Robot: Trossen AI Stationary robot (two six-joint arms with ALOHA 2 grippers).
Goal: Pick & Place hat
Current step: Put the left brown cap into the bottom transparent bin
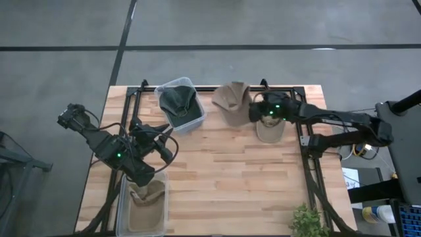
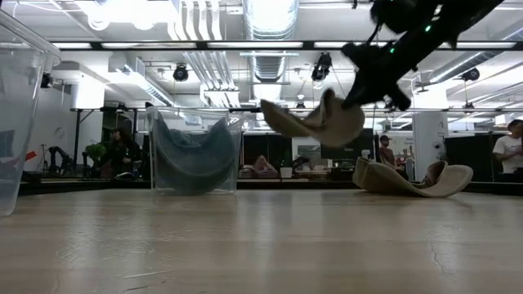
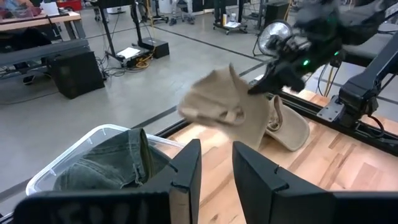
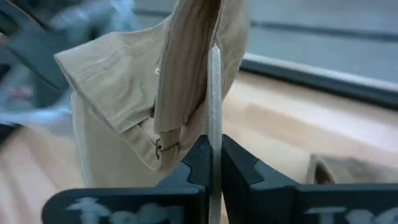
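- The step in hand looks like the carry: the right gripper (image 1: pixel 258 107) is pinching a tan hat (image 1: pixel 231 104) by its edge, fingers pressed together on the cloth, as the right wrist view shows plainly (image 4: pixel 211 152).
- The low view has that hat (image 2: pixel 315 120) hanging clear of the table (image 2: pixel 261 245), drooping below the gripper (image 2: pixel 364 90) with nothing under it.
- Just behind the right gripper, lying on the wood, is a second tan hat (image 1: pixel 270 130), untouched.
- Ahead of the held hat, on the side away from the gripper, stands a clear bin (image 1: pixel 179 104) with a dark green hat (image 1: pixel 177 102) inside; the held hat is near that bin but not over it.
- The left gripper (image 1: pixel 164 141) waits well apart from the held hat, fingers spread (image 3: pixel 186 174) and empty, close by another clear bin (image 1: pixel 143 207) that holds a tan hat (image 1: pixel 146 197).
- Which bin the held hat belongs in cannot be settled from here. By my judgement the next move calls for carrying it until it hangs fully inside a bin's rim, then lowering before letting go, since the floppy cloth could drape over the wall.
- No brand, label or writing can be read on any hat or bin.
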